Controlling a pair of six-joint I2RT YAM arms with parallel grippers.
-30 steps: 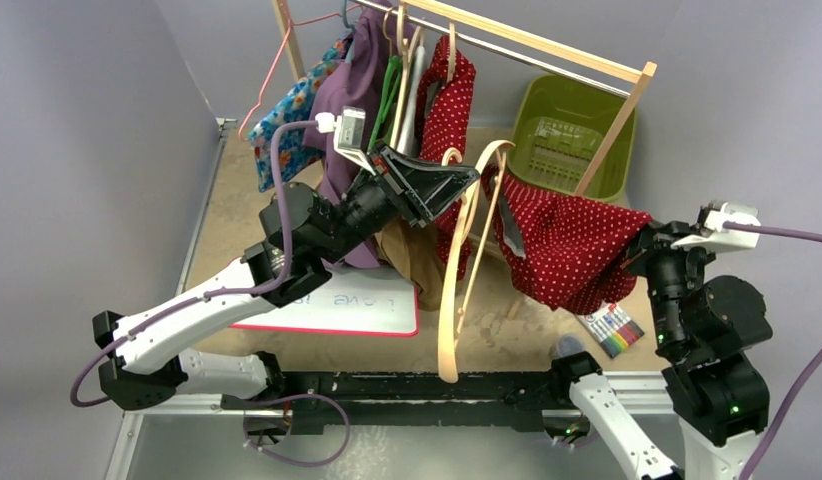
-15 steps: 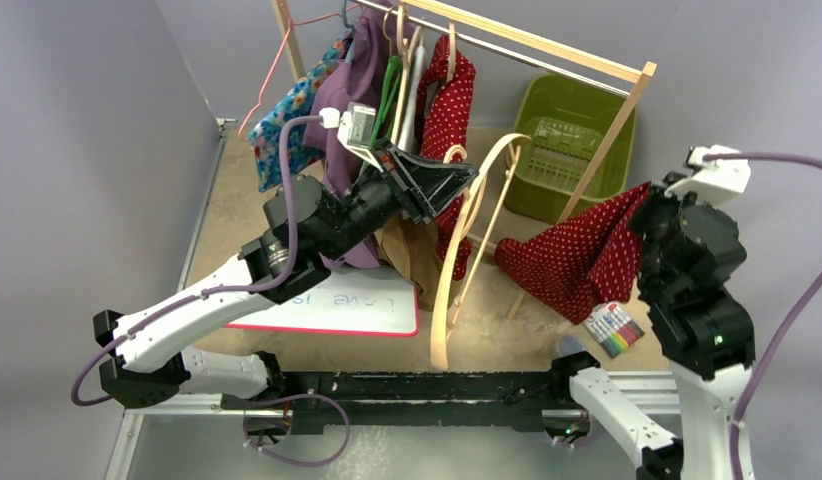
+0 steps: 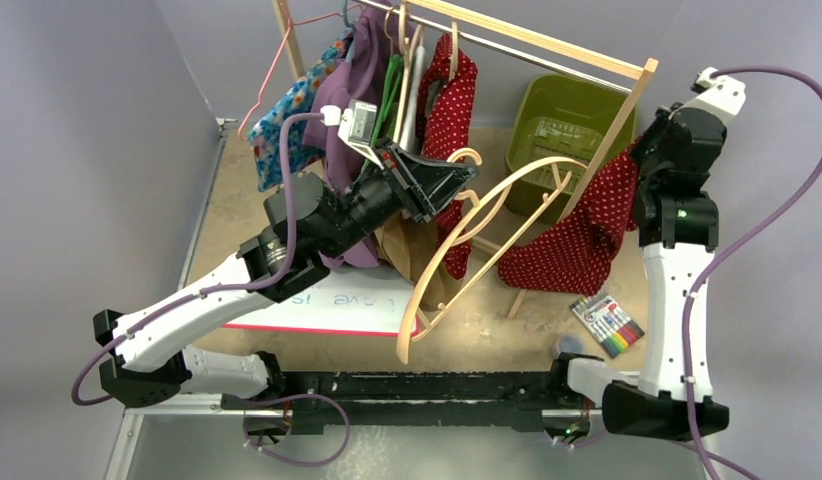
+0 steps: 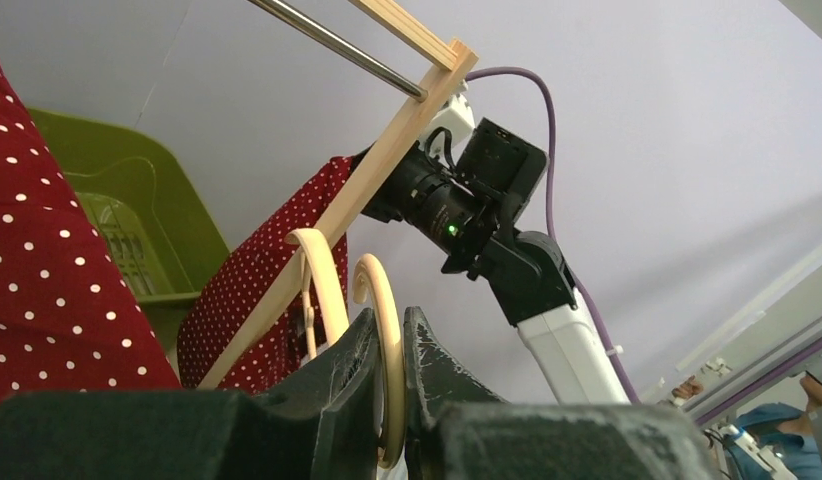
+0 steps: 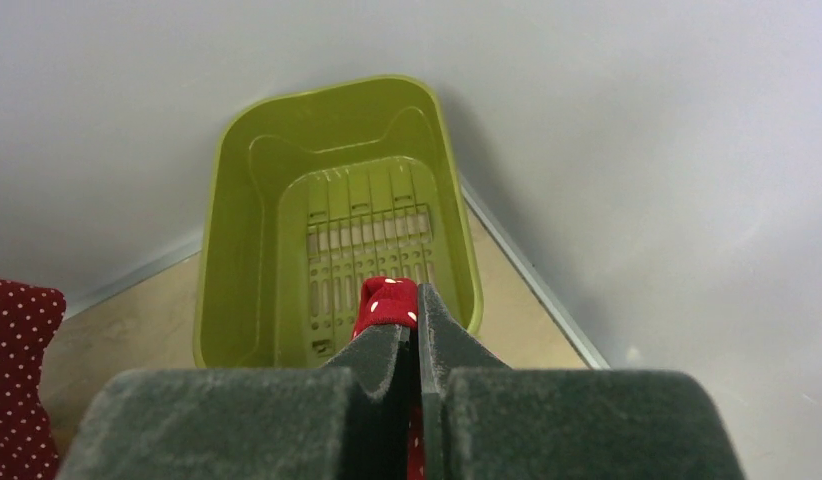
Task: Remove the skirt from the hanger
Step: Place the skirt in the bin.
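On the far left of the table (image 3: 227, 215) there's a whiteboard (image 3: 337, 300) lying flat. Above it, the left end of the rack (image 3: 527, 40) carries a floral piece (image 3: 282, 125) and a purple one (image 3: 352, 80), with a red dotted garment (image 3: 452, 90) hanging a bit further along the rail.

The left hand (image 3: 459, 180) reaches up in front of those clothes. The wrist view shows it pretty clearly: both fingers are clamped on the hook of the wooden hanger (image 4: 390, 310). The hanger hangs tilted from that grip, its low end down near the whiteboard's corner and its high end swinging up toward the right post of the rack.

The skirt (image 3: 577, 240), red with white dots, is right of the hanger. It dangles beside the rack's right post and in front of the green basket (image 5: 242, 240), with its bottom bunched low over the table. From above, the hanger's high end overlaps the green basket, clear of the skirt.

The right hand (image 5: 415, 315) is raised high and pinched shut on a fold of the skirt, with a bit of dotted fabric poking out past the fingertips. A pack of markers (image 3: 609, 326) sits on the table below it.
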